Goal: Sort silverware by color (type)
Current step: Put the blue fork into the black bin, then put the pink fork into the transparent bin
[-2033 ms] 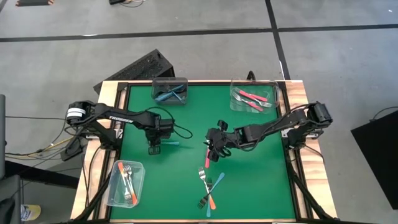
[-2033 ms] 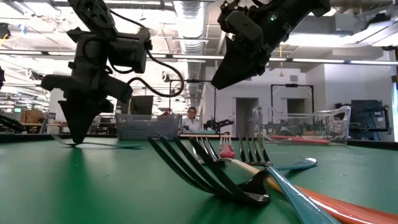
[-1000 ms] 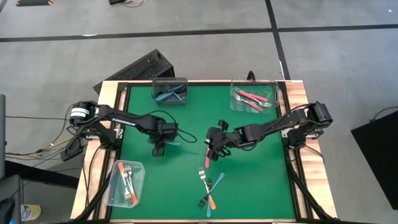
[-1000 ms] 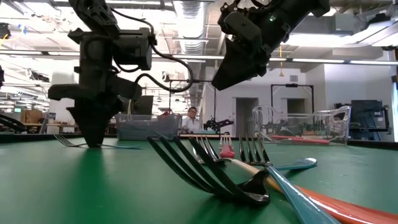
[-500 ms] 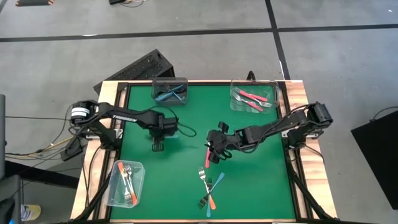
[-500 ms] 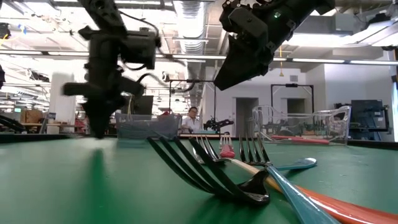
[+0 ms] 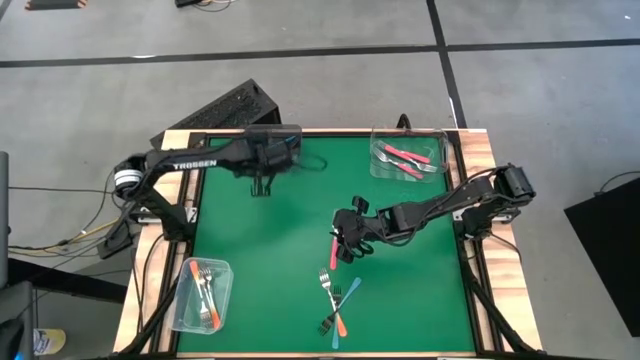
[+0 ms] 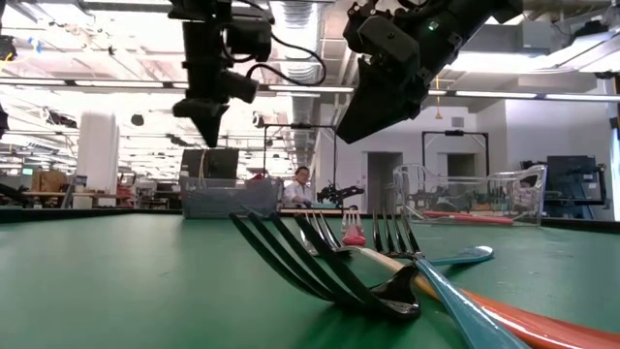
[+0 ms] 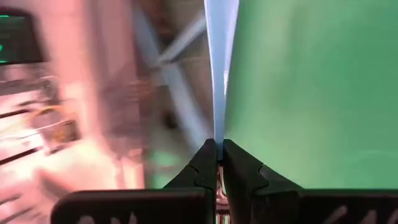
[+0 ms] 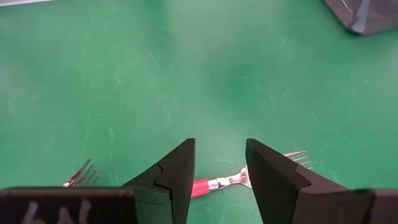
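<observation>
Blue-handled fork (image 9: 220, 68) juts straight out from the clamped left tool (image 9: 218, 163); right tool (image 10: 219, 165) gapes.

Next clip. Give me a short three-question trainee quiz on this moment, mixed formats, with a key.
1. True or false: the left gripper is shut on a blue-handled fork.
2. What lies below the right gripper? A) pink-handled fork B) spoon C) nothing
3. Fill in: the clear container at the table's front-left corner holds forks with ____ handles.

Key: 1 true. 2 A, with the fingers apart above it. 3 orange.
</observation>
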Tool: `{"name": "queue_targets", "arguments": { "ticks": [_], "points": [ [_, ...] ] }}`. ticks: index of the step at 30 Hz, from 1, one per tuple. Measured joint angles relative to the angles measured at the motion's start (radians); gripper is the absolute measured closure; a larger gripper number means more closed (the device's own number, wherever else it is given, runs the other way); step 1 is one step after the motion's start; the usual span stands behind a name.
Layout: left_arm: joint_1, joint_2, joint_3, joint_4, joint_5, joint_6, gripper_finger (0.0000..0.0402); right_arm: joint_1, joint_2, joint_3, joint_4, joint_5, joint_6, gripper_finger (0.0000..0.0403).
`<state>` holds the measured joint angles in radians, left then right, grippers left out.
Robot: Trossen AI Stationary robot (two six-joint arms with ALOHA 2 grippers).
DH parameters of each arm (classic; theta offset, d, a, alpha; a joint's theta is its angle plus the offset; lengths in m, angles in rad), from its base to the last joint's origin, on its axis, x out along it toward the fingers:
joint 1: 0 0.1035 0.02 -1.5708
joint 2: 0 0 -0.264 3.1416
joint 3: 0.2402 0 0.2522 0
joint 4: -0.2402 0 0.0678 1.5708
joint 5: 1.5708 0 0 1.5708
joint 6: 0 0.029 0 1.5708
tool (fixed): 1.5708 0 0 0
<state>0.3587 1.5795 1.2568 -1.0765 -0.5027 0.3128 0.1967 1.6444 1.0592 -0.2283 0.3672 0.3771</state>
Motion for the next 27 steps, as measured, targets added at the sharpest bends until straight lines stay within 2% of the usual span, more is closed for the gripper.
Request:
{"name": "queue_targets", "arguments": {
  "ticks": [4,7,10,15,17,22,25,27],
  "points": [
    [0.078,0.0,0.042,0.098,-0.098,0.172,0.0401,0.0,0.0,0.0,0.0,0.0,0.0,0.0235],
    [0.131,0.003,0.029,0.227,-0.078,0.337,0.04,0.0,0.0,0.0,-0.002,0.0,0.008,0.0235],
    [0.173,0.036,0.016,0.316,-0.06,0.382,0.039,0.006,0.0,0.0,-0.005,0.001,0.018,0.0235],
    [0.224,0.103,0.016,0.355,-0.153,0.35,0.0357,0.036,0.0,0.0,-0.028,0.03,0.038,0.0235],
    [0.238,0.111,0.016,0.344,-0.157,0.305,0.034,0.051,0.0,0.0,-0.047,0.057,0.051,0.0235],
    [0.233,0.102,0.015,0.32,-0.059,0.208,0.0299,0.075,0.0,0.0,-0.107,0.131,0.111,0.0235],
    [0.209,0.074,0.015,0.289,-0.026,0.144,0.0286,0.076,0.0,-0.001,-0.125,0.136,0.148,0.0235],
    [0.189,0.052,0.015,0.271,0.043,0.082,0.0284,0.074,0.0,-0.001,-0.125,0.136,0.177,0.0235]
  ]
}}
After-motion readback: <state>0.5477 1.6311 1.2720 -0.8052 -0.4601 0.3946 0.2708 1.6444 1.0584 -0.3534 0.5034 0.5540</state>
